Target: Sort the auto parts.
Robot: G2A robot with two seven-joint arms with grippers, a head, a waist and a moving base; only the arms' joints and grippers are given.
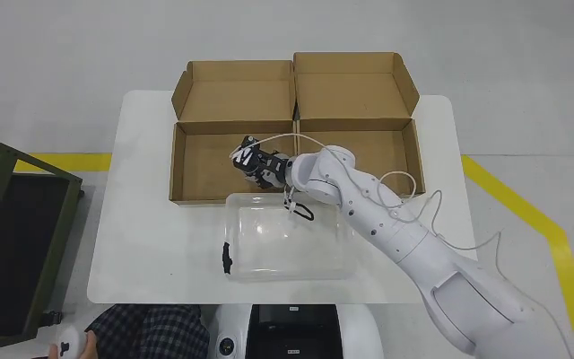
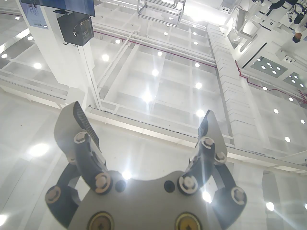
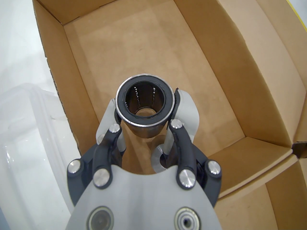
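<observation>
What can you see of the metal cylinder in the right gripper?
The metal cylinder is a short hollow sleeve, steel-looking outside, with a black ring at its open end and rows of small balls down the bore. The right gripper is shut on it from both sides, open end facing the wrist camera. It is held over the floor of an open cardboard box, apparently touching only the gripper.
</observation>
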